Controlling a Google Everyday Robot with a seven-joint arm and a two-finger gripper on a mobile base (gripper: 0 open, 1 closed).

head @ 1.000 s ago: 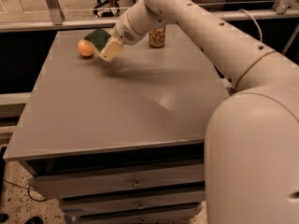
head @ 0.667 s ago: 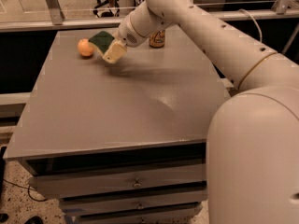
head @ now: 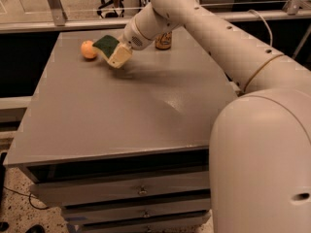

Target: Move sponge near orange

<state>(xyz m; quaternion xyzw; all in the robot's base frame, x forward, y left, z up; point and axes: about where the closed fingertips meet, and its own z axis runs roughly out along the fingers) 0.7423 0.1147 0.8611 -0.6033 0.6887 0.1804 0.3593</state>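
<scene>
The orange [head: 88, 49] sits on the grey table [head: 126, 110] near its far left corner. The sponge [head: 106, 45], dark green side up, is just right of the orange, almost touching it and tilted. My gripper [head: 119, 56] reaches in from the right and is opening at the sponge's right edge, low over the table. One cream finger shows below the sponge; the other is hidden behind it.
A gold-brown drink can [head: 163, 40] stands at the back of the table, right of the gripper and partly hidden by the arm. A railing [head: 73, 25] runs behind the table. Drawers [head: 141, 191] are below the table's front edge.
The gripper with the sponge has come slightly down and to the right, closer to the table surface. The orange and the can have not moved.
</scene>
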